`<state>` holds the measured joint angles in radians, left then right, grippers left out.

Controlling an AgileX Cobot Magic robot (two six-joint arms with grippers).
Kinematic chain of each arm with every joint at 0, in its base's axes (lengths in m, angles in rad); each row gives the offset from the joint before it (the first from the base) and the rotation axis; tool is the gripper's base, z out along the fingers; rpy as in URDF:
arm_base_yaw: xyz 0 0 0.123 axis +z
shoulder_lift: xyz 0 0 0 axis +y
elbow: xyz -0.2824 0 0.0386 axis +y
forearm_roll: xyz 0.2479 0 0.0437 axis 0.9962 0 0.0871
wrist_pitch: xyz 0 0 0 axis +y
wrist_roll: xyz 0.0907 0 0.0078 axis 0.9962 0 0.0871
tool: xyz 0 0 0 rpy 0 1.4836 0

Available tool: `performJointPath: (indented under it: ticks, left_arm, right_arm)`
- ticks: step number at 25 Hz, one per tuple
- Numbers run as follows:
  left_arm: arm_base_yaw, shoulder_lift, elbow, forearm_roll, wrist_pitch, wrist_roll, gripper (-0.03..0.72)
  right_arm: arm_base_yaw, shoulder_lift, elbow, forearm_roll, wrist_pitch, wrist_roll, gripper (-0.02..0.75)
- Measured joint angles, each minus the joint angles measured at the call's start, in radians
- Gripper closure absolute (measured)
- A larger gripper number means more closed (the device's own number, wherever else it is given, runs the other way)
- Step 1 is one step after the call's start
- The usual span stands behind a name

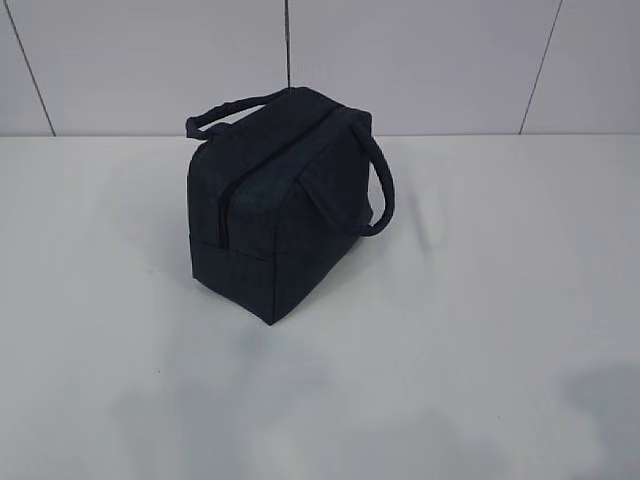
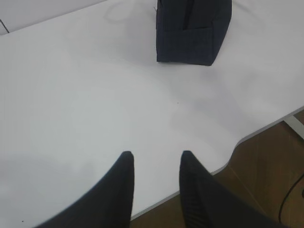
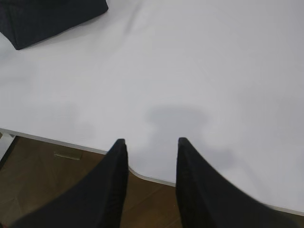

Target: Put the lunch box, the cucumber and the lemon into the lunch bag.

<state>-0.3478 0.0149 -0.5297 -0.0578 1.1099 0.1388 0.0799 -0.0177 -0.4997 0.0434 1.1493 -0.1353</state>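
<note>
The dark navy lunch bag [image 1: 280,200] stands upright on the white table [image 1: 480,330], its top zipper closed and its two loop handles hanging to either side. Its lower end shows at the top of the left wrist view [image 2: 192,33], and one corner of the lunch bag [image 3: 47,19] at the top left of the right wrist view. My left gripper [image 2: 156,154] is open and empty above the table's front edge. My right gripper [image 3: 151,141] is likewise open with nothing between its fingers. The lunch box, the cucumber and the lemon are out of view. Neither arm appears in the exterior view.
The table's front edge [image 2: 247,137] curves inward, with brown floor [image 2: 266,166] below it. The same table edge [image 3: 57,141] shows in the right wrist view. A tiled wall [image 1: 420,60] rises behind the table.
</note>
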Motion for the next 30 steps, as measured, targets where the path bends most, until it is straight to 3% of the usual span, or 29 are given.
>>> performJointPath:
  ticks: [5,8,14,30]
  left_arm:
    - [0.076,0.0,0.0,-0.004,0.0,0.0,0.452]
    - [0.168,0.0,0.0,-0.023,0.0,0.0,0.452]
    - [0.3,0.0,0.0,-0.058,0.0,0.0,0.452]
    - [0.314,0.0,0.0,-0.065,0.0,0.0,0.452]
  right_arm:
    - [0.0,0.0,0.0,0.0,0.0,0.0,0.457]
    - [-0.004,0.0,0.0,0.0,0.0,0.0,0.457]
    - [-0.099,0.0,0.0,0.0,-0.002,0.0,0.457]
    - [-0.106,0.0,0.0,0.0,-0.002,0.0,0.457]
